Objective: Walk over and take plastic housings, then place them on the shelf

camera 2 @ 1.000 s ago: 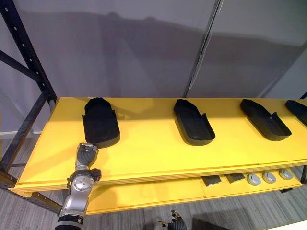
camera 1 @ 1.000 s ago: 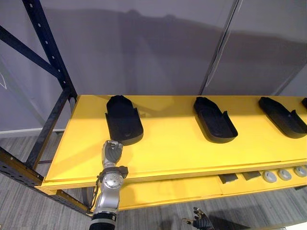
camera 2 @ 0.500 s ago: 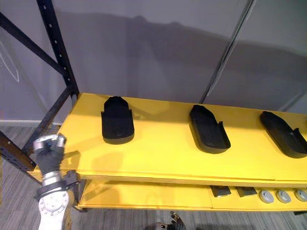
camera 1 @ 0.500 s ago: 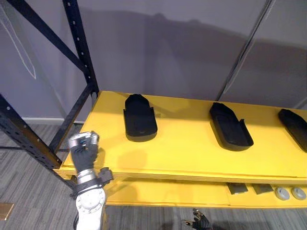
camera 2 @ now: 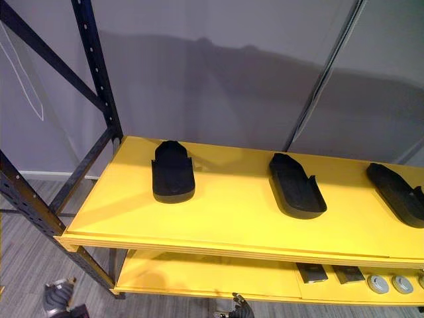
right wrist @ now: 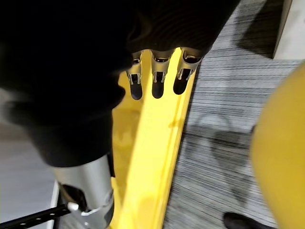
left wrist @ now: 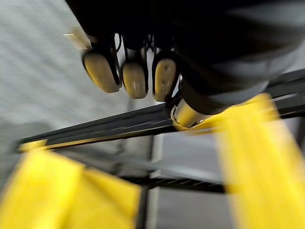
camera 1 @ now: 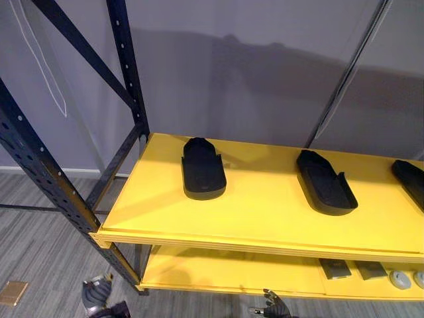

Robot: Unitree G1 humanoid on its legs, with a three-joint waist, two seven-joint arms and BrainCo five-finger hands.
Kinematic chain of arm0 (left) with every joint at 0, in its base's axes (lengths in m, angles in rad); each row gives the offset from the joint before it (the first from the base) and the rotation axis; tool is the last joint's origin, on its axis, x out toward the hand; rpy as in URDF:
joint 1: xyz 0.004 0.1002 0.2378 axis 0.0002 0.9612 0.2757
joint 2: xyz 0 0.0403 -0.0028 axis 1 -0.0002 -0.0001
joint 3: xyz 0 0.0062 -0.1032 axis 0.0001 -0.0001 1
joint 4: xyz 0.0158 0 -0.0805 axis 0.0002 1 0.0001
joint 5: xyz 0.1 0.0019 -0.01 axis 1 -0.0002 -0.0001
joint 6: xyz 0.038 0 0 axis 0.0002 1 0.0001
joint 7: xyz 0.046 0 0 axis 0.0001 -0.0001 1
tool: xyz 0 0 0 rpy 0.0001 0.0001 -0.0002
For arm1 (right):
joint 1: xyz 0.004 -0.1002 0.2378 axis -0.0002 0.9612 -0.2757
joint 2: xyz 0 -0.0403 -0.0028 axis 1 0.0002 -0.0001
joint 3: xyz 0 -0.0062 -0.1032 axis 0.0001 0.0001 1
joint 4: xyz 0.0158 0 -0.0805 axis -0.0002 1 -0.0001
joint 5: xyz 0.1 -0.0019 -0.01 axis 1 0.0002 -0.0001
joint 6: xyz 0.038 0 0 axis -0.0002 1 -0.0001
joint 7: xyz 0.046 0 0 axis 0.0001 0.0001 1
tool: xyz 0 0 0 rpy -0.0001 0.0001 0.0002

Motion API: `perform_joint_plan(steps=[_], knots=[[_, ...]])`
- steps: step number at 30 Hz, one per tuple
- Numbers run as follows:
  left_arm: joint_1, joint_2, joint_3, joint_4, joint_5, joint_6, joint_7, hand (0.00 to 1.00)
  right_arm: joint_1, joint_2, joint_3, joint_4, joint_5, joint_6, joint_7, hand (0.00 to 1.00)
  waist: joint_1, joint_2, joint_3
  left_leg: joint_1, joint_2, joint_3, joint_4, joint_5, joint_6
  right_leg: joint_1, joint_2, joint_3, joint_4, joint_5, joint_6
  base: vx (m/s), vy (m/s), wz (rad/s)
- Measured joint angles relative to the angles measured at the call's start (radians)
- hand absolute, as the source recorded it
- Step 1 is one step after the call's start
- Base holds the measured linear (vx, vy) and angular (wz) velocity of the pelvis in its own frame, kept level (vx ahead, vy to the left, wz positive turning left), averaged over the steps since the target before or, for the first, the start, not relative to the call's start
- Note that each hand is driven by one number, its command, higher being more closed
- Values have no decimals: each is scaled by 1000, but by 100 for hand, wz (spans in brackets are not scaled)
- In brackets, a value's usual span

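From my remote station: a plain grey wall point(camera 1: 252, 79) rises behind the yellow top shelf board point(camera 1: 258, 218) of a storage rack, the board I use as my reference. Grey striped floor covering point(camera 1: 40, 252) spreads below and in front of that board. Black perforated steel uprights and a diagonal brace point(camera 1: 129, 66) stand at the board's left end. A second yellow shelf board point(camera 1: 218, 268) lies directly under the top board, its front strip showing.

Three black plastic housings, long shallow shells with rounded ends, lie on the top board, well apart from one another. The first black housing point(camera 1: 203, 169) sits near the board's left end, its open side up. The second black housing point(camera 1: 324, 182) lies around the board's middle. The third black housing point(camera 1: 411, 180) lies further to the right, cut by the edge of the head views. Neither robot hand touches any of them.

The left robot hand point(camera 1: 98, 295) hangs low over the floor, below and in front of the top board's left corner; in its wrist view its fingers point(left wrist: 136, 78) are curled in, pads showing, with nothing between them. The right robot hand point(camera 1: 276, 307) hangs below the board's front edge near the middle, its fingers point(right wrist: 159, 78) loosely straight and empty.

Two small dark rectangular pieces point(camera 1: 335, 267) and grey round discs point(camera 1: 399, 279) rest on the lower board, beneath the top board's right part.
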Motion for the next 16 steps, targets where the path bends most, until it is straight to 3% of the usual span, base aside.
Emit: perform_joint_plan(steps=[7,16], knots=[[-30,-5,-48,249,1,-3,-36,0,9,-10,-26,13,3,0,-10,0,-3,26,-21,3,-12,12,-25,20,1,-17,-9,0,3,-7,6,-59,2,-6],[-76,-4,-114,409,3,-7,-38,0,-20,-30,-82,94,15,-1,-40,0,-5,39,-20,67,-25,18,-155,89,-8,-14,-5,1,-16,-6,7,8,-5,0]])
